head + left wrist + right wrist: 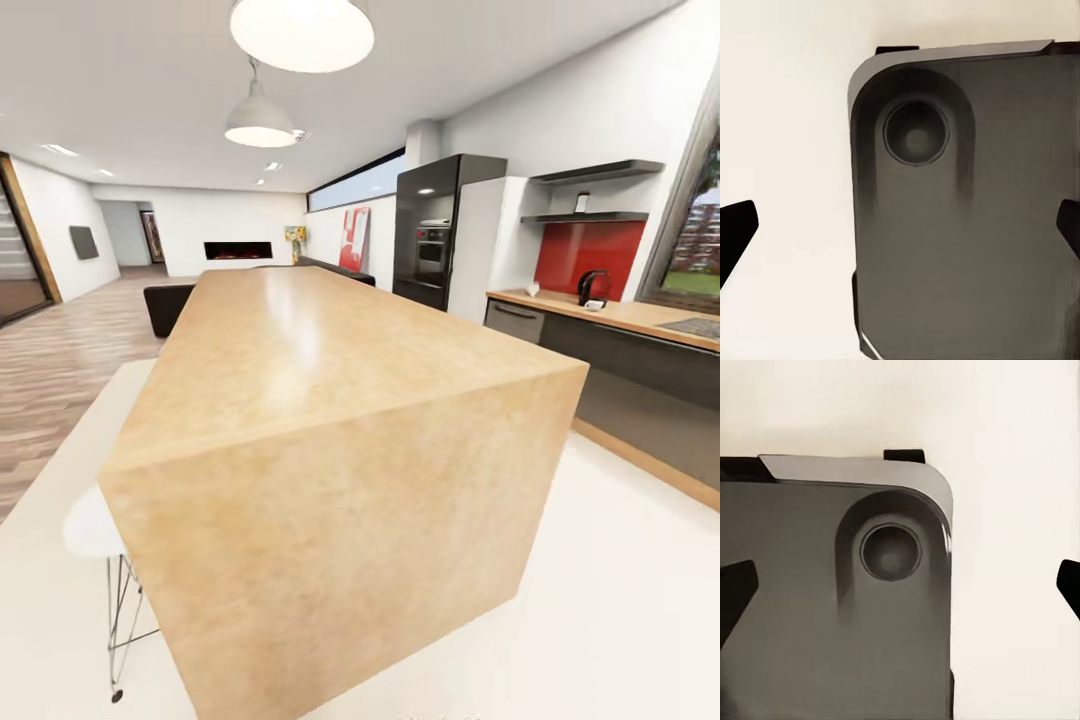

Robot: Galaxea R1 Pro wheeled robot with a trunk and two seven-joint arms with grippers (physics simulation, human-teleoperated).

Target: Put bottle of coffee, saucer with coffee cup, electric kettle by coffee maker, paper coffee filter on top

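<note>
White floor [620, 600] flanks the wooden island [330, 400]; both claws [900, 225] [900, 585] spread wide.

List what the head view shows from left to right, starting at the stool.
White stool → wooden island → black oven tower → coffee maker on the kitchen countertop → window.

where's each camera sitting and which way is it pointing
head view: on the robot's head, facing forward over the large light wooden island toward the far beige countertop.
left wrist view: by the left hand, facing down at the robot's dark grey base.
right wrist view: by the right hand, same grey base, pale floor.
</note>
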